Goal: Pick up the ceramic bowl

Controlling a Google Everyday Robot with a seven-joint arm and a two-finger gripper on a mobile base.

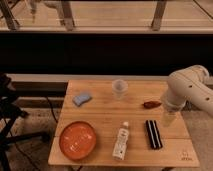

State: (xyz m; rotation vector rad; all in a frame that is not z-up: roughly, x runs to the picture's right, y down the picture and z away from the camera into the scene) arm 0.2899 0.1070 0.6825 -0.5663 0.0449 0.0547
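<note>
The ceramic bowl (78, 139) is orange and round and sits on the front left part of the wooden table (105, 115). My arm (192, 90) comes in from the right, over the table's right edge. My gripper (168, 119) hangs down from it above the right side of the table, just right of a black rectangular object (153, 134). It is far from the bowl and nothing shows in it.
A white bottle (120, 141) lies between the bowl and the black object. A clear cup (119, 89) stands at the back middle, a blue sponge (82, 98) at the back left, a small reddish-brown item (151, 104) by my gripper. A dark stand (9, 110) is left of the table.
</note>
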